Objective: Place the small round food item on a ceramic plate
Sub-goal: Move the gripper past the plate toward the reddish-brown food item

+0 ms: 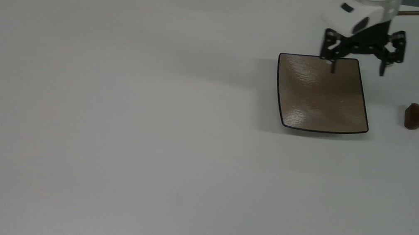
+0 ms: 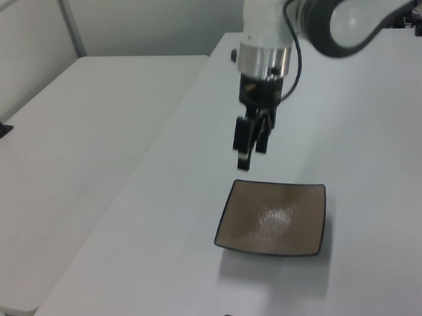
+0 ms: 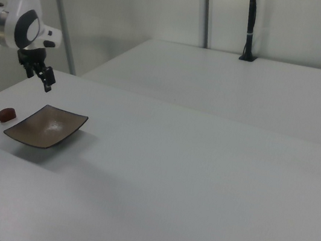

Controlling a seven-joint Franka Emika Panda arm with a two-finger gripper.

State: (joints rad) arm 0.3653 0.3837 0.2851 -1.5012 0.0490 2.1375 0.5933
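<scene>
Gripper (image 1: 357, 70) hangs above the far right corner of the ceramic plate (image 1: 322, 97) in the top view, jaws spread wide, nothing between them, fingers pointing down. Small round food item (image 1: 415, 116) sits on the white table (image 1: 108, 118), well right of the plate in the top view, apart from it. Its flattish side faces the top view's left; no clear long axis. Plate lies flat.
</scene>
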